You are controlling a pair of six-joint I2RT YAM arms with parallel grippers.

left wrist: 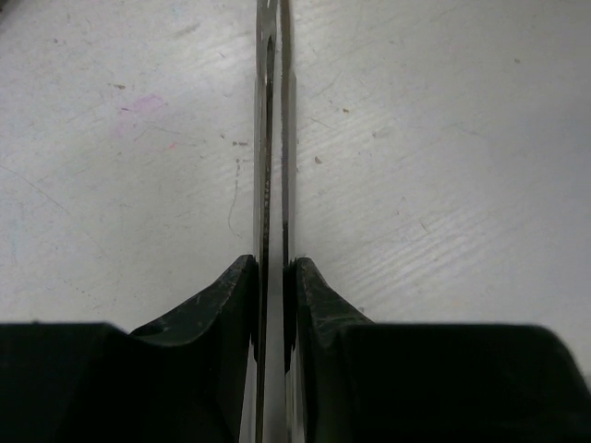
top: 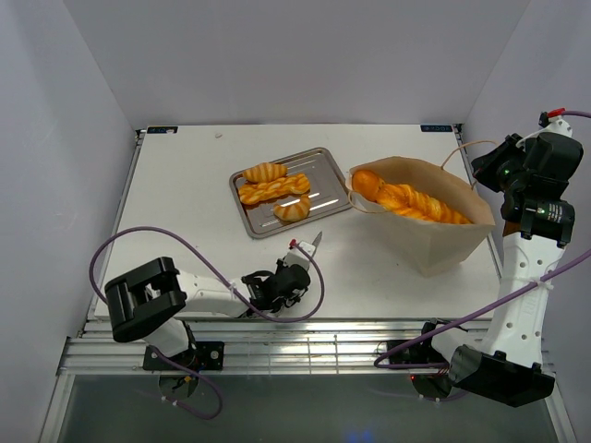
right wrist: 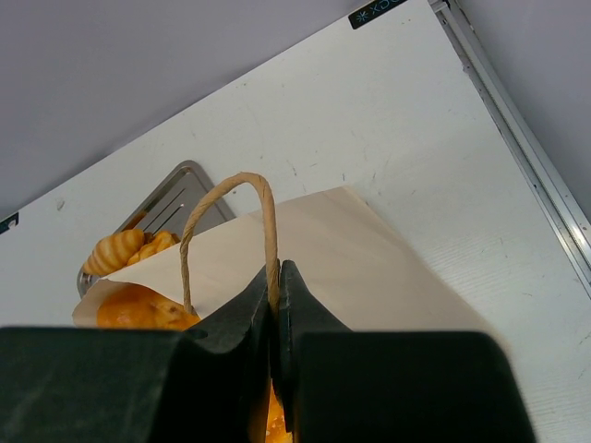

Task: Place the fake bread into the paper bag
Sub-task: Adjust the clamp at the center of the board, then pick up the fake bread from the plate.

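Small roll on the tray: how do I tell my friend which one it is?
Find the silver tray in the middle of the white table, left of the paper bag. Three breads lie on it, and the small roll sits by the tray's near edge. It's the shortest, beside the long braided loaf.

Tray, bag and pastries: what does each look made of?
The tray looks like bare metal, given its mirror-like silver sheen. The bag is matte beige paper, creased, with a twisted handle, likely paper cord. The pastries are probably moulded plastic: evenly glossy orange.
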